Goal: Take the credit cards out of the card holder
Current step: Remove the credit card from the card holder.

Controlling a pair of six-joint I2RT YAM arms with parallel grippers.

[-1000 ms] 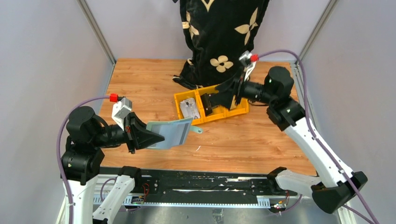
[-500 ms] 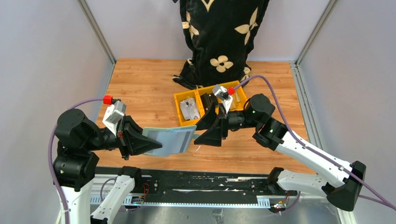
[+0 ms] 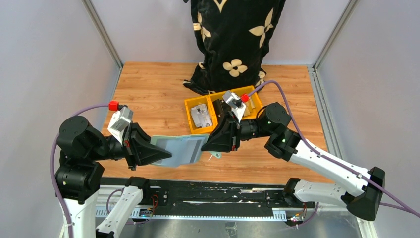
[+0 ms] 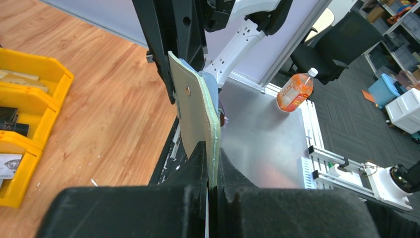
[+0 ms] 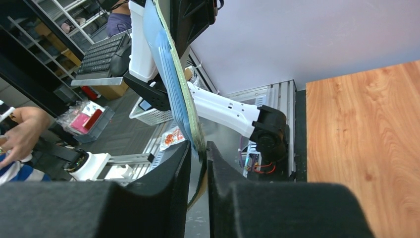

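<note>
The teal card holder [image 3: 184, 148] hangs in the air above the table's near edge, between my two grippers. Its left end sits in my left gripper [image 3: 166, 153], which is shut on it; in the left wrist view the holder [image 4: 195, 114] stands edge-on out of the clamped left gripper [image 4: 212, 148]. At the holder's right end is my right gripper [image 3: 208, 144]. There the holder's layered edge [image 5: 173, 74] runs down between the fingertips of the right gripper [image 5: 198, 146], whose jaws stand narrow against it. I cannot tell the credit cards apart from the holder's inner layers.
Yellow bins [image 3: 242, 120] stand just behind the right gripper, one holding a pale flat item [image 3: 200, 116], another a small black object [image 3: 220, 106]. A black patterned cloth bag [image 3: 233, 39] stands at the back. The holder's small tab [image 3: 214, 156] dangles below.
The right arm swung down from the yellow bins to the holder's right end, and its wide-open jaws narrowed onto that edge. The left gripper kept its hold and rose slightly.
</note>
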